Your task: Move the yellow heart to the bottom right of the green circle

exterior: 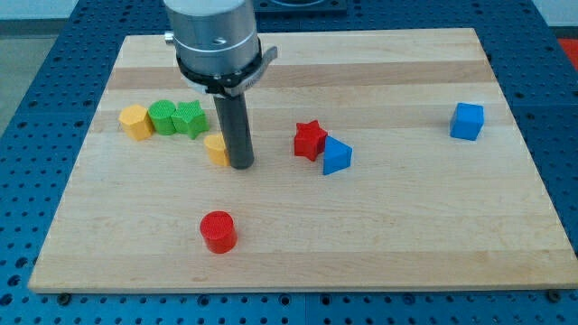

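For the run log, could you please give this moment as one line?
my tip: touching yellow heart on its right | green circle: up-left of heart, beside green block | goal: not yet met

We see the yellow heart (217, 149) lying flat, partly hidden by the rod so its shape is hard to confirm, just below and to the view's right of the green circle (163, 117), near but apparently not touching.

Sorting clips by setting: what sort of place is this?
Probably a robotics lab bench: a wooden board on a blue perforated table, small coloured blocks like the red cylinder, and my tip beside a yellow block.
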You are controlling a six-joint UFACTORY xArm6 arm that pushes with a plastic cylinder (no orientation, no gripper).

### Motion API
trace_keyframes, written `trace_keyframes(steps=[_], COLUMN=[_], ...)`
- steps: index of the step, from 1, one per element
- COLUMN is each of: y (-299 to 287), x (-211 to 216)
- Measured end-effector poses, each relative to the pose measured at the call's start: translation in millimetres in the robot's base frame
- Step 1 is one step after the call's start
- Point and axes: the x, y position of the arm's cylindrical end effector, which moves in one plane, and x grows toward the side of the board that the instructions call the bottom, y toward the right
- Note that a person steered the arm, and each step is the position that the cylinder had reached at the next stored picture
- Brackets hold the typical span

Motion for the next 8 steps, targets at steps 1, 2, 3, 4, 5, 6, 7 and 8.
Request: trace_keyframes(steps=[1,2,3,4,5,6,7,8], y=[-15,-31,-46,-58,-69,-70,-70,-70], x=[-12,-12,-12,-12,-12,-12,-12,-4])
